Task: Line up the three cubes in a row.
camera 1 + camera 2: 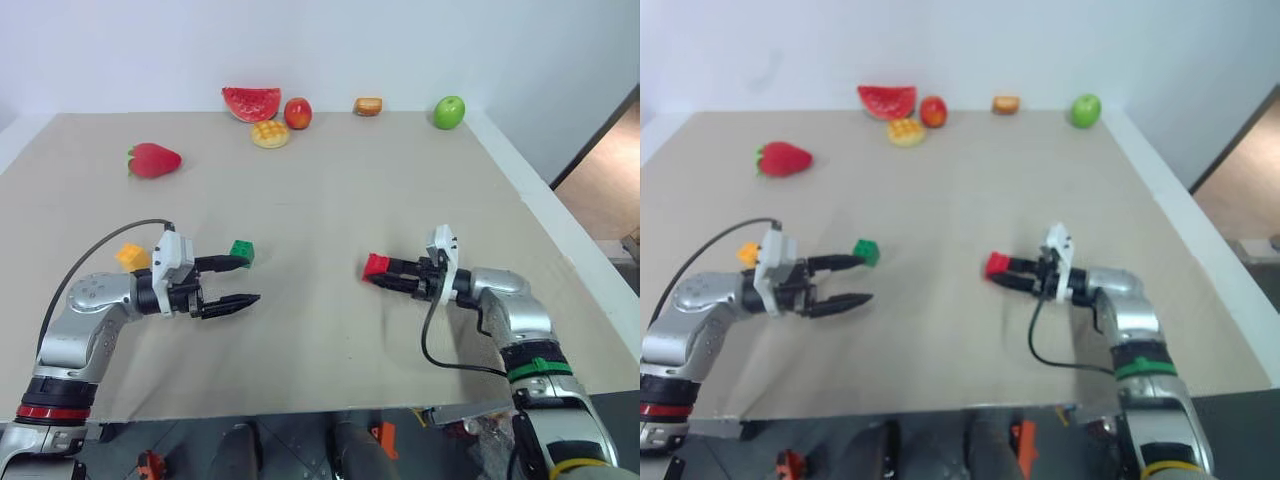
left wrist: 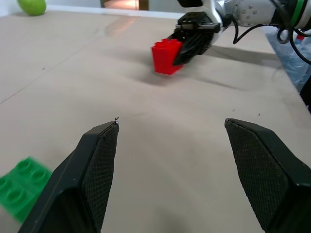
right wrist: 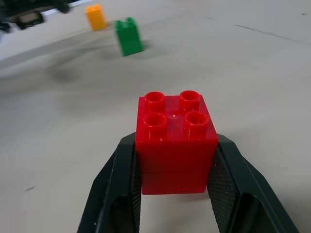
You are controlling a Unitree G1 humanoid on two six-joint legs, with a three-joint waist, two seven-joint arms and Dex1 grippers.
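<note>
here the red cube [image 3: 176,141] is held tight by the right gripper [image 1: 385,274]. the left gripper [image 1: 243,281] is spread wide, empty, beside the green cube [image 1: 241,250].

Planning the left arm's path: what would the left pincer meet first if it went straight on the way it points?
Probably the red cube held in the right pincer, dead ahead of the open left pincer; bare table lies between. Depth is uncertain.
</note>
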